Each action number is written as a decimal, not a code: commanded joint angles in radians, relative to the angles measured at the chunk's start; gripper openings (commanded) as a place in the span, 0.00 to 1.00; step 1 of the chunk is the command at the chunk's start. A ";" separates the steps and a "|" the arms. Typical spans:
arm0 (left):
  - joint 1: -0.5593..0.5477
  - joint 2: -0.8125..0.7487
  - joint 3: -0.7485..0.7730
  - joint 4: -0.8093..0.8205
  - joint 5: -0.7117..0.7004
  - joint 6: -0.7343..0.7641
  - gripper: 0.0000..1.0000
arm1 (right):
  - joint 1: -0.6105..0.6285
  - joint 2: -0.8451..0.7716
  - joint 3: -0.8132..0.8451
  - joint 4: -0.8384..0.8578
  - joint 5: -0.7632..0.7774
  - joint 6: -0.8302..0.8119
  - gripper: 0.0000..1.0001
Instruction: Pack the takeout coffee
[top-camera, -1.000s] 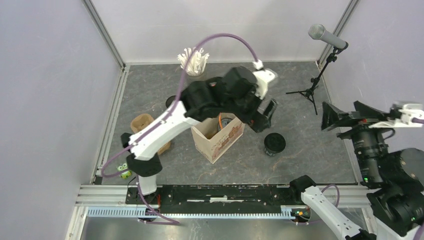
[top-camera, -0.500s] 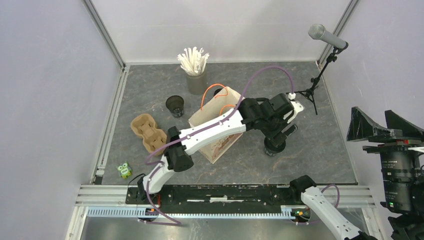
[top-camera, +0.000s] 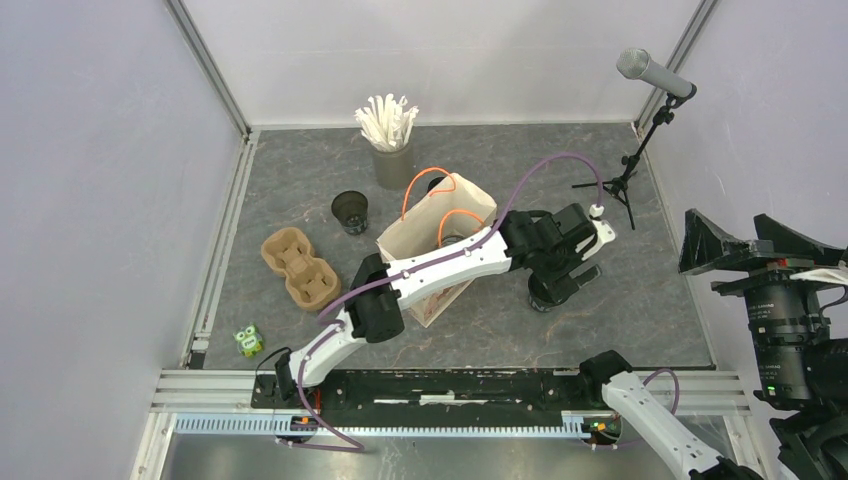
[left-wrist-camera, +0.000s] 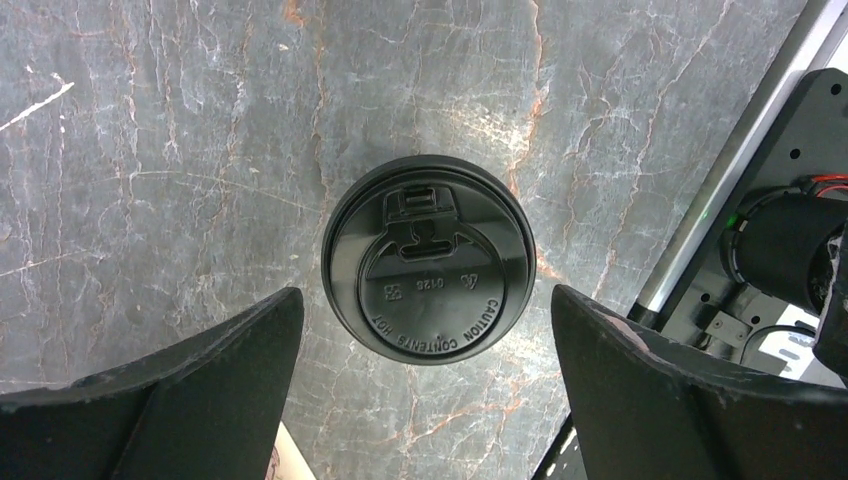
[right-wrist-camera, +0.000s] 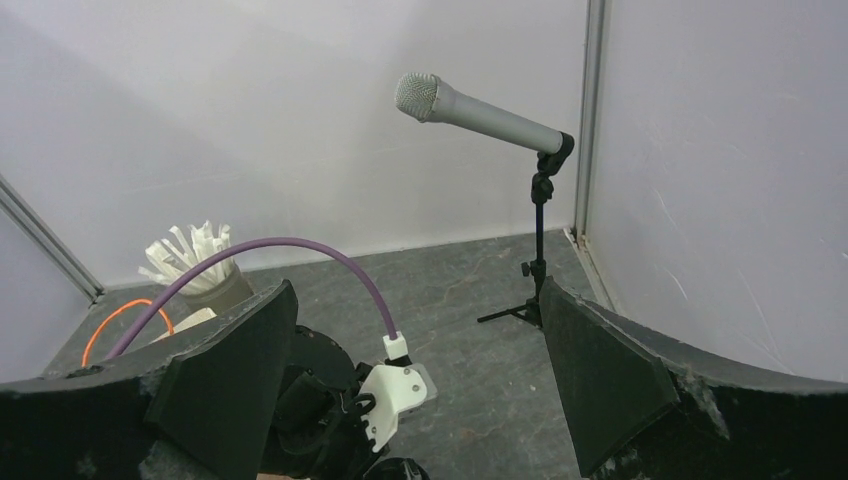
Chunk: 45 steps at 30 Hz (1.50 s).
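Left gripper (left-wrist-camera: 425, 295): spread wide, grasping nothing, the lid centred between its fingers.
Lidded black disposable cup (left-wrist-camera: 428, 262): upright on the grey marbled tabletop (left-wrist-camera: 150, 120), just right of the brown paper bag (top-camera: 420, 232).
Lidless black cup (top-camera: 350, 211): left of the bag.
Right gripper (right-wrist-camera: 415, 295): wide apart, empty.
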 joint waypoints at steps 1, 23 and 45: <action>-0.005 0.014 -0.001 0.056 0.011 0.056 1.00 | -0.002 0.025 0.013 0.008 -0.001 -0.027 0.98; -0.005 0.031 -0.055 0.073 0.015 0.083 0.93 | -0.002 0.027 0.015 0.002 0.002 -0.034 0.98; -0.008 -0.237 -0.062 0.058 0.017 0.068 0.70 | -0.002 0.001 -0.128 -0.030 -0.064 0.071 0.98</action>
